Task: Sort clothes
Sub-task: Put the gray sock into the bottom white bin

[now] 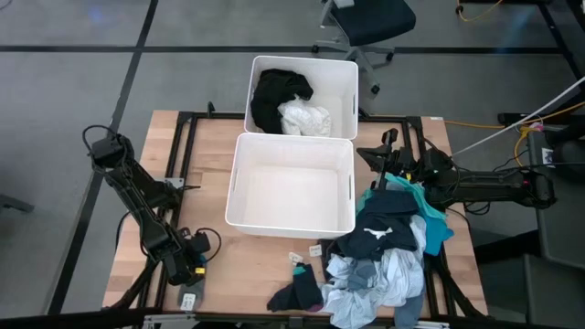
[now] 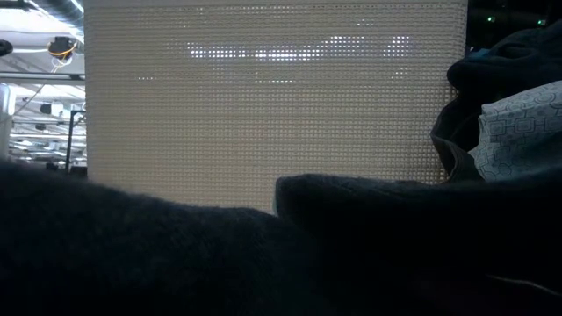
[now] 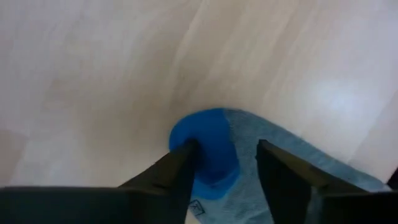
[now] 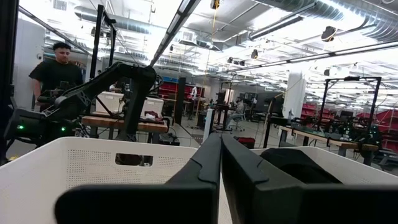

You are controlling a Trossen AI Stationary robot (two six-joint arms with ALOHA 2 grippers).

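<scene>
- My left gripper (image 3: 224,165) was down at the desk (image 1: 210,137) near its front left corner, fingers (image 3: 177,171) apart, straddling the blue toe of a grey sock (image 3: 249,155) that lay flat on the wood.
- I could not tell whether either finger actually touched the sock; the sock was not lifted.
- My right gripper (image 4: 221,155) sat at the right side of the desk, beside the near bin (image 1: 291,187), with its fingers together and nothing between them.
- The clothes pile (image 1: 388,251) lay on the desk's front right, just beside the near bin.
- The far bin (image 1: 343,78) held a black garment (image 1: 274,96) and a white one (image 1: 306,119).
- A person (image 4: 56,71) stood in the room beyond.
</scene>
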